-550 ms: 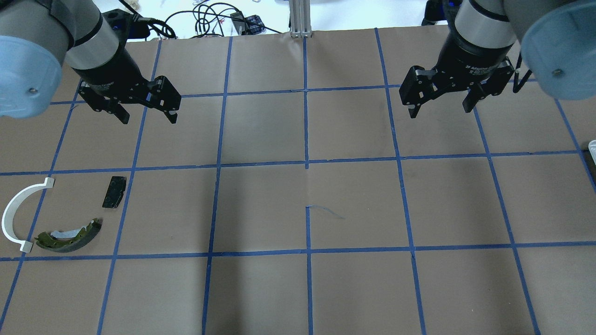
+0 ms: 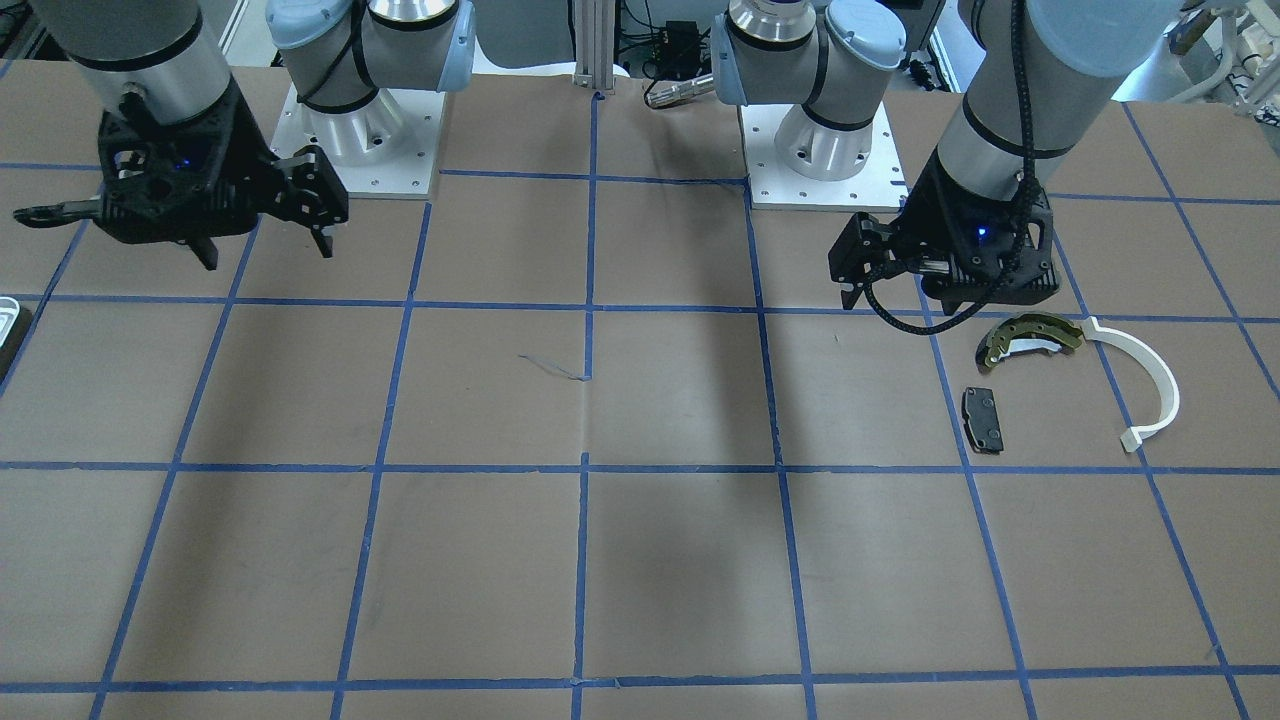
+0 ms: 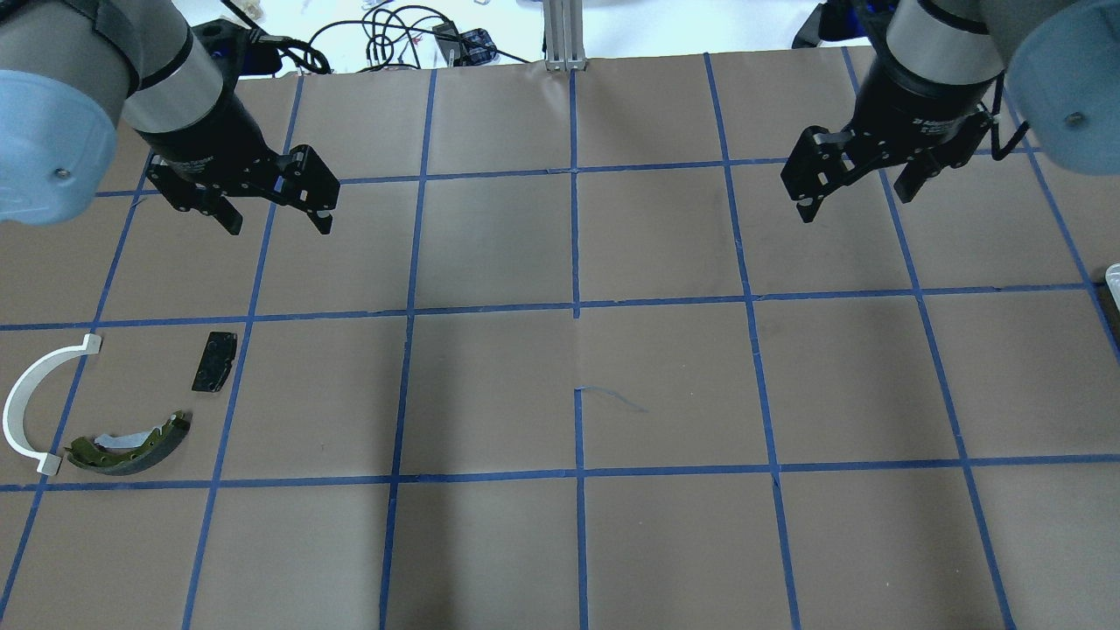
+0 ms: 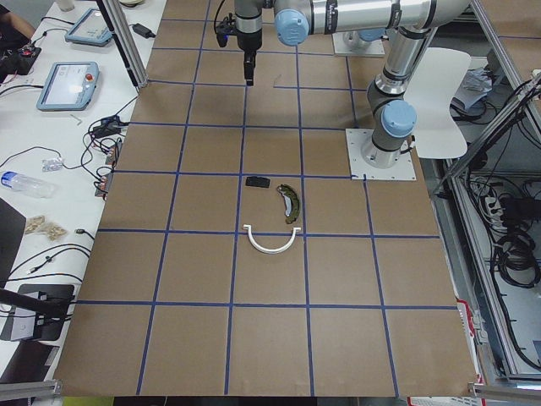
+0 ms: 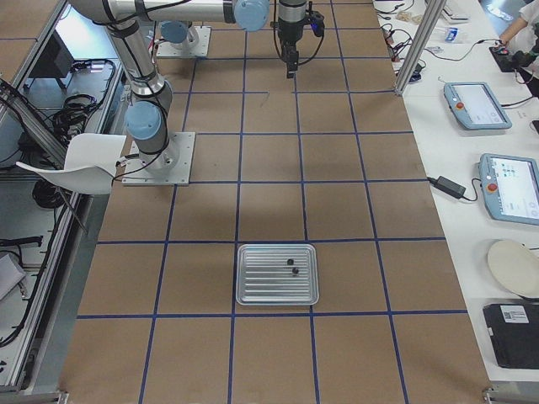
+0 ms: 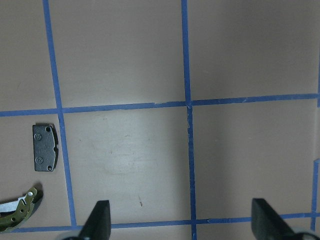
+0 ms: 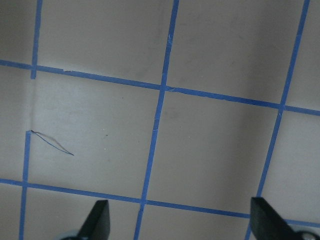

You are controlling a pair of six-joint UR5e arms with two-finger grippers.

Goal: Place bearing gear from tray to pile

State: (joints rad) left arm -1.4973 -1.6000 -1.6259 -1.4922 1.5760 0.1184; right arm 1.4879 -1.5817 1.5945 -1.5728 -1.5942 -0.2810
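A metal tray (image 5: 278,274) lies at the table's end on my right, with two small dark bearing gears (image 5: 290,267) on it. The pile is on my left: a white curved piece (image 3: 26,402), a brake shoe (image 3: 131,444) and a black pad (image 3: 214,360). My left gripper (image 3: 280,223) hangs open above the table, beyond the pile, holding nothing. My right gripper (image 3: 856,203) is open and empty too, high over the far right squares, well short of the tray. The right wrist view holds only bare paper between the fingers (image 7: 100,220).
Brown paper with a blue tape grid covers the table (image 3: 577,385). The tray's edge (image 3: 1113,276) just shows at the right border of the overhead view. Cables and devices (image 3: 411,39) lie beyond the far edge. Both arm bases (image 2: 360,130) stand on the robot's side.
My right gripper has shifted to the right and slightly away, toward the tray's end. The left arm and the pile have not moved.
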